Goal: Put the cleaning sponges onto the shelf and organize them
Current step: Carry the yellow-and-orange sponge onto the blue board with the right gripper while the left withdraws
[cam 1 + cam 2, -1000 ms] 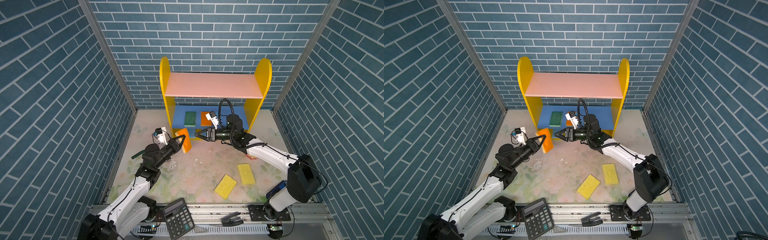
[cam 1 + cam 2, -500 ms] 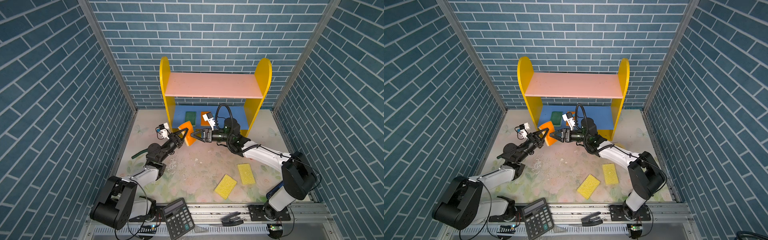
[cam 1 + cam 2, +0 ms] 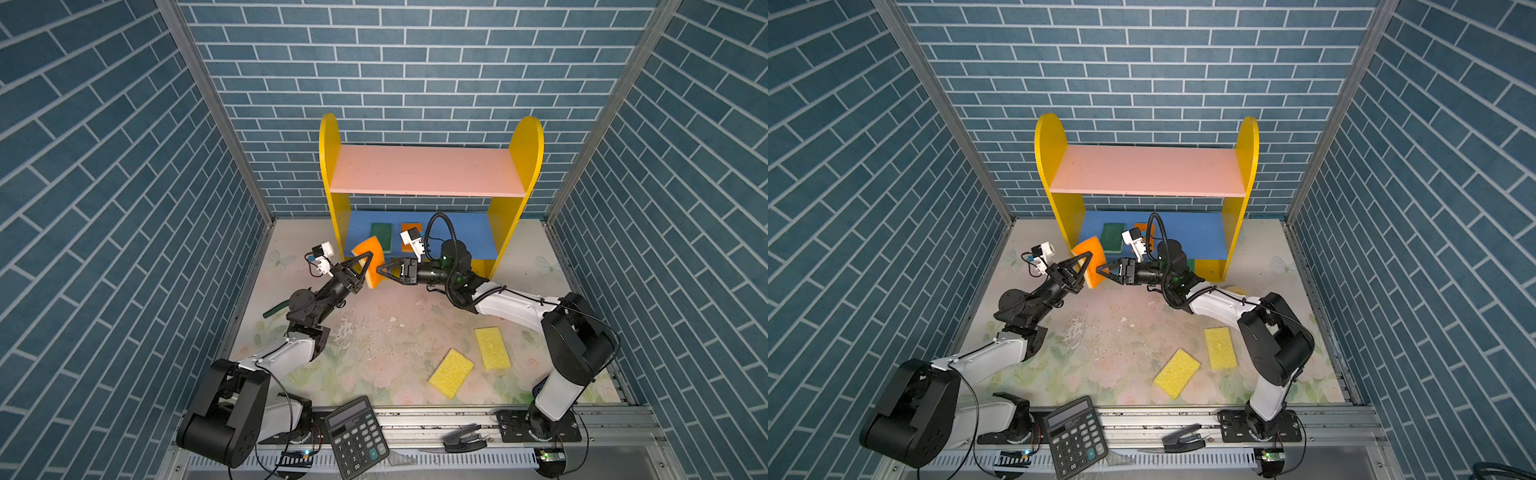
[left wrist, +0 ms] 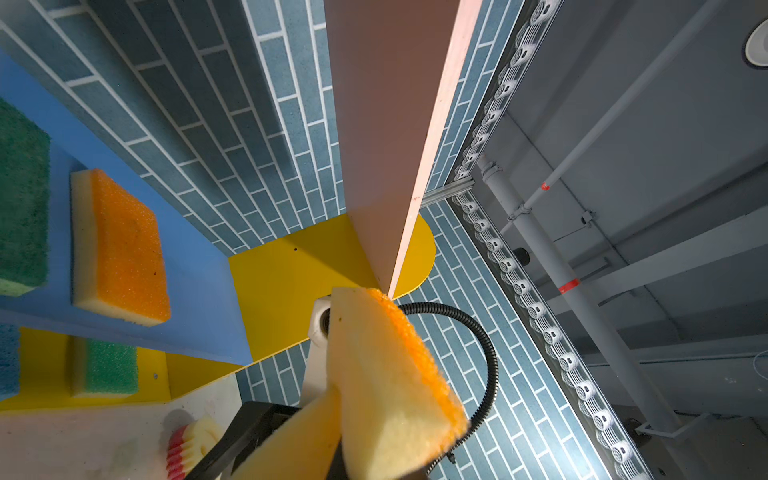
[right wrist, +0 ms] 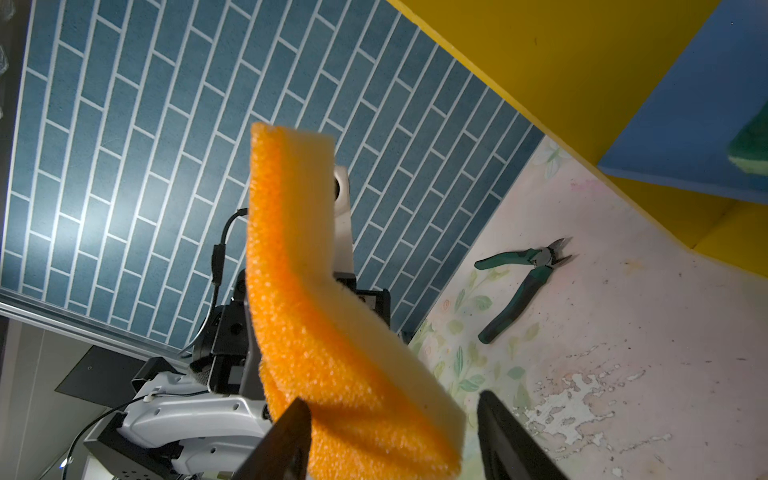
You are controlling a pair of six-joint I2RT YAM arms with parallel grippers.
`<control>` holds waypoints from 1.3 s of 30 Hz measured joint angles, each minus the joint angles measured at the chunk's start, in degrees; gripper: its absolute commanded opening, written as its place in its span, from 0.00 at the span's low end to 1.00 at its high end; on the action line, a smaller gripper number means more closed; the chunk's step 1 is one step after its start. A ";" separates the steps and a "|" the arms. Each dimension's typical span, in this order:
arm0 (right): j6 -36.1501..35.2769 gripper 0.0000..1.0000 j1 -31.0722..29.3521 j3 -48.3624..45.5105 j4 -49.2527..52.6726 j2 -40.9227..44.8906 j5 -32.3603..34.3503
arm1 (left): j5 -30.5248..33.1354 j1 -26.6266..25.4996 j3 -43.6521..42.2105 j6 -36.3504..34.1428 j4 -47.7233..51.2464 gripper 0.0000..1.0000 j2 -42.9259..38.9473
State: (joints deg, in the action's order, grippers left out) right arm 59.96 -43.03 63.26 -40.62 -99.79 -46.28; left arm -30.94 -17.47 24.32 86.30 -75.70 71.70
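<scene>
Two pads lie loose on the table (image 3: 374,332) near 5 o'clock: a yellow sponge (image 3: 451,372) and, close beside it but apart, another yellow sponge (image 3: 492,348). The shelf (image 3: 428,172) stands at 12 o'clock, and its blue middle board carries a green sponge (image 3: 381,232) and an orange sponge (image 3: 410,227) side by side. Just in front of the shelf's 9 o'clock side panel, the left gripper (image 3: 366,266) is clamped on a bent orange-and-yellow sponge (image 3: 368,249), held on end. The right gripper (image 3: 379,270) faces it from 3 o'clock. Its jaws are parted, with one finger on either side of that sponge's lower end, but I cannot tell whether they touch it. A black calculator (image 3: 356,440) sits at 6 o'clock.
</scene>
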 measured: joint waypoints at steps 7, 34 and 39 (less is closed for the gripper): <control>3.98 0.48 -0.11 0.00 -4.35 -0.39 -1.22 | 0.39 0.00 0.00 0.33 -0.90 0.05 -0.31; -0.42 0.00 6.27 -4.55 10.16 11.23 6.56 | 10.78 -0.17 14.82 -35.08 67.17 0.63 -36.68; -8.48 0.00 9.05 -4.66 26.45 18.75 18.29 | 16.87 -0.17 18.34 -42.25 80.50 0.63 -38.64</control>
State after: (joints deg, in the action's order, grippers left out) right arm 51.48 -33.98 58.61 -14.17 -81.03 -27.99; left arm -14.06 -17.65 42.65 44.05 4.80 33.06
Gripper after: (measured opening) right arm 0.056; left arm 0.631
